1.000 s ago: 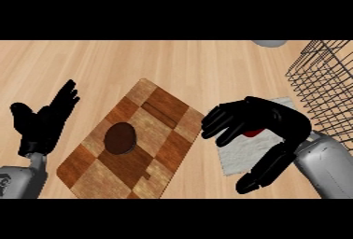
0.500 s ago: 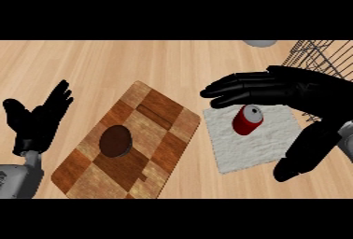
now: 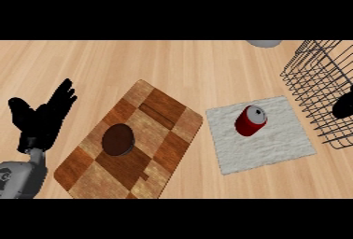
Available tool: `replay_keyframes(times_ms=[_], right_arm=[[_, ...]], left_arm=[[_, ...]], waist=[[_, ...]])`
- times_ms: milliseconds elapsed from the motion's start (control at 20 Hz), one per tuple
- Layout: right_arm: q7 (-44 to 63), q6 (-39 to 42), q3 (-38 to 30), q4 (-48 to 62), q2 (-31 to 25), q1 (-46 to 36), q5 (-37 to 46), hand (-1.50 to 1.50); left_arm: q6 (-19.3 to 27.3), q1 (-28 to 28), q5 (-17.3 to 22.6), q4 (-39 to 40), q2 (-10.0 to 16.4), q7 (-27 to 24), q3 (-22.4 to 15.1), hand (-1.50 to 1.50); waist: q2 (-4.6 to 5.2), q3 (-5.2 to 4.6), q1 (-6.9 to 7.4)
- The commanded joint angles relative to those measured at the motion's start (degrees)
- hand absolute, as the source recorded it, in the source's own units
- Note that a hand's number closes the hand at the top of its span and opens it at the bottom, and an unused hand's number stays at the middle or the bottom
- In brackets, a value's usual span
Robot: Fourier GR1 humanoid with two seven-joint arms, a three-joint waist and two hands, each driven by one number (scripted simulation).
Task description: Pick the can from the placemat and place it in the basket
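- Left hand (image 3: 41,119) rests open at the left edge, fingers straight, holding nothing.
- Can (image 3: 250,120) sits on the white placemat (image 3: 265,147), clear of both hands; probably light, rigid and slick, so grasp its red side mid-height.
- Basket (image 3: 314,79) stands just beside the placemat.
- Right hand (image 3: 342,106) shows only as a dark patch by the basket; I cannot tell its state.

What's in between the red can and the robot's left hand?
Head view: between left hand and can lies a checkered board with a brown disc.

The red can (image 3: 250,120) sits on the placemat (image 3: 276,145) beside the basket (image 3: 312,88).
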Motion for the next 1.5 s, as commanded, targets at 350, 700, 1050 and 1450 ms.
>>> replay_keyframes(times_ms=[350,700,1050,1450], right_arm=[[-11.59,17.18,2.01,14.87,-4.79,-6.24,2.26,-1.5],[-20.62,11.11,0.44,18.33,-6.21,0.56,2.45,-1.5],[-28.29,2.84,4.73,16.08,-4.28,9.38,7.37,-1.5],[-35.05,-10.24,9.22,18.44,2.92,16.9,13.08,-1.5]], left_arm=[[-0.61,-3.02,-0.9,1.73,-0.58,0.35,1.22,0.0],[-0.87,-0.9,-1.41,-0.28,-1.47,1.15,0.3,0.0],[-0.89,-0.71,-2.01,2.86,-2.63,-2.34,1.58,0.0],[-1.08,-1.32,-2.99,-0.41,-1.95,1.65,1.38,0.0]], waist=[[0.38,0.14,0.07],[0.41,0.25,0.45],[0.41,0.25,0.1],[0.07,0.21,-0.2]])
